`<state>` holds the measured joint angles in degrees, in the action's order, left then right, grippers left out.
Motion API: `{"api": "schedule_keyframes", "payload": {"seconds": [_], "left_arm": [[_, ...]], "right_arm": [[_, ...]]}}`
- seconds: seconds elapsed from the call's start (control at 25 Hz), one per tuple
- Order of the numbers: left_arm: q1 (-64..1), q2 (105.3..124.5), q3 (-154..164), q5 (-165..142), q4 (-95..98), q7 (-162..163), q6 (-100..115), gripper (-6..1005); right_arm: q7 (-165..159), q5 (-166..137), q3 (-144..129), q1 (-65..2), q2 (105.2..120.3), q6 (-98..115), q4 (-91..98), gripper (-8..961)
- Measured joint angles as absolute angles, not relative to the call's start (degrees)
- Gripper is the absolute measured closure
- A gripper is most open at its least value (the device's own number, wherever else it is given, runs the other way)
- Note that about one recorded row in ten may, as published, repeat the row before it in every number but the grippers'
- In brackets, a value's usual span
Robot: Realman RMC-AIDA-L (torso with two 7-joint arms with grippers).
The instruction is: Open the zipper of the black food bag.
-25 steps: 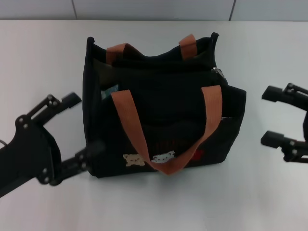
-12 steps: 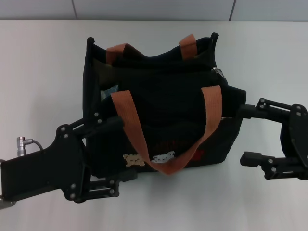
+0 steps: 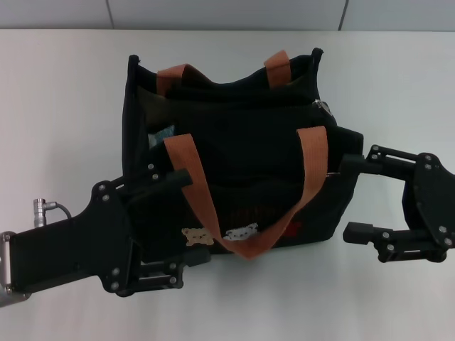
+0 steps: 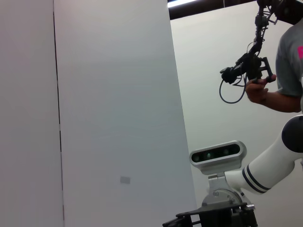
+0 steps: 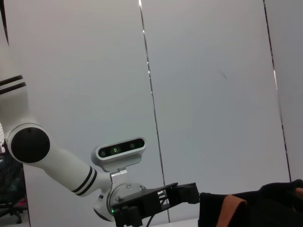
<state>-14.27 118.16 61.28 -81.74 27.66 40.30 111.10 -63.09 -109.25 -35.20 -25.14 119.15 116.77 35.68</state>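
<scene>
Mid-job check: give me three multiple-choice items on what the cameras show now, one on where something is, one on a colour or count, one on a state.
1. Where are the two end effectors relative to the black food bag?
A. Both above its mouth
B. One at each side of it
C. Both behind it

2. What colour are the bag's handles?
A. Orange-brown
B. Blue
C. White

3. What state is the right end effector in?
A. Shut on the zipper pull
B. Open
C. Shut on a handle

Answers:
1. B: in the head view the left end effector is at the bag's left side, partly in front of it, and the right end effector is at its right side.
2. A: both webbing straps are orange-brown.
3. B: its fingers stand apart beside the bag; the zipper pull sits untouched at the top right corner.
</scene>
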Motion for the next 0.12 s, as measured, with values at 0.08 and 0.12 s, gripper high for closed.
{"api": "schedule_keyframes", "payload": {"seconds": [0.08,0.12], "left_arm": [[-14.32,118.20,61.27,-81.74,27.62,40.25,111.09,164],[-14.32,118.23,61.27,-81.74,27.61,40.23,111.09,164]], "right_arm": [[-63.08,-109.15,-35.23,-25.14,119.21,116.71,35.68,110],[-63.07,-109.06,-35.22,-25.14,119.24,116.69,35.68,110]]}}
